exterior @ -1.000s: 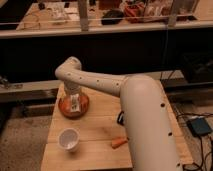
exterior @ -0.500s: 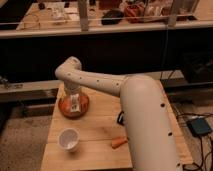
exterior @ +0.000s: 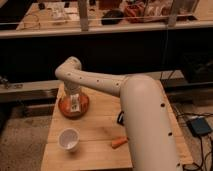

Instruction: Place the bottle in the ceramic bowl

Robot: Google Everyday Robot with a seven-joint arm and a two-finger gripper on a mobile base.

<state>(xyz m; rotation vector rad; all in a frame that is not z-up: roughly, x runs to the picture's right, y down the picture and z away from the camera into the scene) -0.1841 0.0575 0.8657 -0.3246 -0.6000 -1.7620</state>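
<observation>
Bottle stands upright right under the gripper, already down inside the ceramic bowl, and I cannot tell if the gripper holds it or has let go.

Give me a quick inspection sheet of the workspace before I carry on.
Surface: wooden table.
Job's things: bottle inside the bowl, label facing the camera.
Clutter: white cup near the front, orange carrot-like object to its right.
Gripper: gripper over the bowl, at the bottle's top.
Cables: black cables on the floor at right.
Surroundings: cluttered counter behind a railing.
</observation>
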